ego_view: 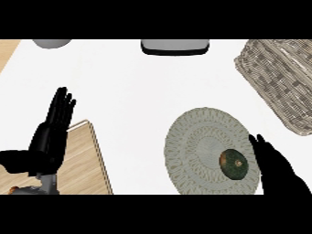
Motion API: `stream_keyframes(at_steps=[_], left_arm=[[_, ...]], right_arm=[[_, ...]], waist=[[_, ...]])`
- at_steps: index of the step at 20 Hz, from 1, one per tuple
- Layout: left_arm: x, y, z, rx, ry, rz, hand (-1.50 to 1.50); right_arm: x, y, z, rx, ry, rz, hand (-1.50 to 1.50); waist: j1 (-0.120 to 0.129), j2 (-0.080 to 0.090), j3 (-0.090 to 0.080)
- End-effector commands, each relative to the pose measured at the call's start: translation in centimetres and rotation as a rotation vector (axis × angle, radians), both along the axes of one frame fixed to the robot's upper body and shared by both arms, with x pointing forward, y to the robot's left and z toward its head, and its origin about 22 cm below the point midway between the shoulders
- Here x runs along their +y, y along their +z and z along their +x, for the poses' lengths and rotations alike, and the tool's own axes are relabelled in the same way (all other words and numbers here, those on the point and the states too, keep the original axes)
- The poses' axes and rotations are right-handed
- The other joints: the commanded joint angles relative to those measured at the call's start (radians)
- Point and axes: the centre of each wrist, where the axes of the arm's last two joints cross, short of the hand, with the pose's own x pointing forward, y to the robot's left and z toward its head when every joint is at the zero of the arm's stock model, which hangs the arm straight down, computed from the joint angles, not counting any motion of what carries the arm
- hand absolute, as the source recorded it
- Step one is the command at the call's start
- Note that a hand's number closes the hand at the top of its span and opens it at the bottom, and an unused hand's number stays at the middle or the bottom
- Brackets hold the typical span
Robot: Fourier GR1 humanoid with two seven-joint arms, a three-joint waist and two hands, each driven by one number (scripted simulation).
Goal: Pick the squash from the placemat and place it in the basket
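A dark green squash (234,164) lies on the right side of the round woven placemat (199,137). The wicker basket (285,82) stands at the upper right, beyond the placemat. My right hand (277,171) is at the lower right, fingers straight and open, right beside the squash on its right and partly over the placemat's edge. Over at the left, my left hand (47,137) rests open with its fingers pointing up, above a wooden board.
A wooden board (84,160) lies at the lower left under the left hand. A grey round object (51,43) and a grey tray-like object with a black rim (175,47) sit at the far edge. The white counter (131,91) lies between board and placemat.
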Motion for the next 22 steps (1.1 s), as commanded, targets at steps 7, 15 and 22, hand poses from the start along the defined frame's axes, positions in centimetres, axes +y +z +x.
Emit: stream_keyframes(at_steps=[7, 15, 22], left_arm=[[0.6, -0.6, 0.5, 0.009, -0.01, -0.007, 0.0], [1.2, 0.7, -0.2, 0.0, 0.01, 0.006, 0.0], [0.1, 0.3, 0.7, 0.005, 0.002, 0.012, 0.0]], right_arm=[[1.8, -4.1, 1.5, 0.0, -0.026, -0.016, -1.5], [0.7, -5.9, 2.5, 0.016, -0.043, -0.004, -1.5], [-0.8, -3.9, 4.6, 0.057, -0.05, -0.013, -1.5]], waist=[[0.0, 0.001, 0.0], [0.002, 0.001, 0.0], [0.001, 0.001, 0.0]])
